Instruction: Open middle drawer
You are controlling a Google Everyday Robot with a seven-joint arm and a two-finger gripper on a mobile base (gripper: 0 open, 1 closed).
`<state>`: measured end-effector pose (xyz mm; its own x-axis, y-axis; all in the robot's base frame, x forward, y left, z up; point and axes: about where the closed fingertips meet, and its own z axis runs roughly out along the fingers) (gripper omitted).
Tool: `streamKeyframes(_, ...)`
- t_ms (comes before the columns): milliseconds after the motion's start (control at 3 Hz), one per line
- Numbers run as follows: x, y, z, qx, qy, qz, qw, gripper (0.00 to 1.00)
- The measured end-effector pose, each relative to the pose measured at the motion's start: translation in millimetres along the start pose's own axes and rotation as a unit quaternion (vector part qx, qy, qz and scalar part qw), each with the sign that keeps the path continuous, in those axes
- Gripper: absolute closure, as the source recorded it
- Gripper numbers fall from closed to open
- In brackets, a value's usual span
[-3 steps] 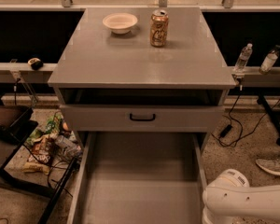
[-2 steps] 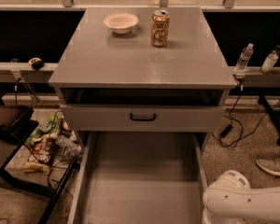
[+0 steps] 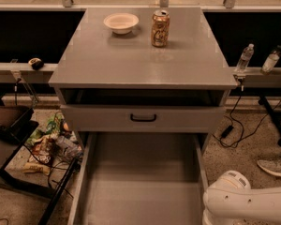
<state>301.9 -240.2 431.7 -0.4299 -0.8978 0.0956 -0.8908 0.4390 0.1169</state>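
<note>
The middle drawer (image 3: 140,182) stands pulled far out towards me, showing its plain grey tray. Its front and handle lie below the frame's bottom edge. Above it, another grey drawer front (image 3: 187,119) with a black loop handle (image 3: 143,118) sits close to the cabinet, with a dark gap under the cabinet top (image 3: 140,60). My gripper is out of view. Only a white arm segment (image 3: 246,201) shows at the bottom right, just right of the open drawer's right wall.
A white bowl (image 3: 121,22) and a drink can (image 3: 160,28) stand at the back of the cabinet top. Two bottles (image 3: 244,59) stand on the right ledge. Snack bags and cables (image 3: 47,146) litter the floor on the left. A shoe (image 3: 274,166) is on the right.
</note>
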Motion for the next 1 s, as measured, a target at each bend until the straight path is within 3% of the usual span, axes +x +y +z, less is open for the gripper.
streamKeyframes(333,1,0,-2,0.002,0.001,0.001,1.0000,0.19)
streamKeyframes(667,11,-2,-41,0.037,0.020,0.010,0.9991,0.00)
streamKeyframes(1000,46,3,-145,0.067,0.037,0.058,0.9954,0.00)
